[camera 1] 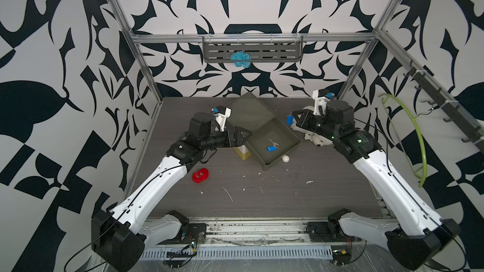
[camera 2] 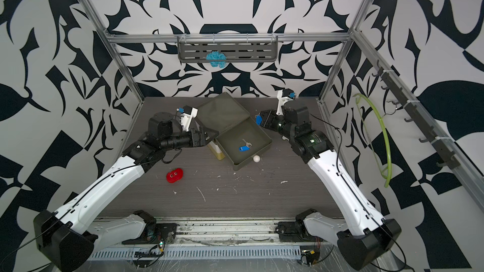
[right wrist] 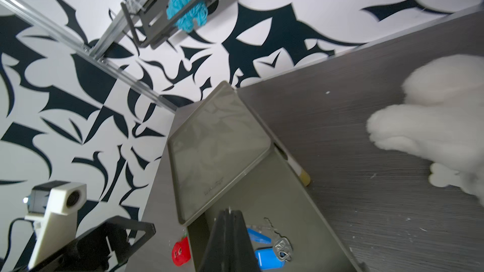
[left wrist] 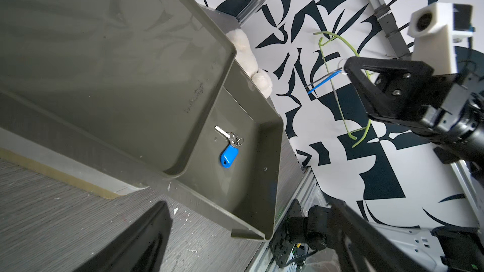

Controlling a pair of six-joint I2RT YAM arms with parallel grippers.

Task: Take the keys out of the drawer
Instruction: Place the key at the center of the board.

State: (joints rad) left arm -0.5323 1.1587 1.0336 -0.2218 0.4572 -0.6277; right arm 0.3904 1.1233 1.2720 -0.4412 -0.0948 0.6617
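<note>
Right gripper (camera 1: pixel 293 116), shut, pinches one set of keys (left wrist: pixel 324 81) by its ring (thin hold); a jolt could drop it. Another set (camera 1: pixel 272 146) lies in the drawer (camera 1: pixel 284 139) below the jaws; left gripper (camera 1: pixel 245 137) gapes empty.

Olive plastic drawer (left wrist: pixel 248 179): smooth, semi-gloss. Small metal keys (left wrist: pixel 229 149): shiny; tag glossy blue plastic. Grey wood-grain counter (camera 1: pixel 262 200): matt, scuffed. White plush toy (camera 1: pixel 320 142): fuzzy.

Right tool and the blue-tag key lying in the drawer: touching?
Apart. The left wrist view shows the drawer key flat on the drawer floor, while the right tool hangs clear of it, pinching a second key.
</note>
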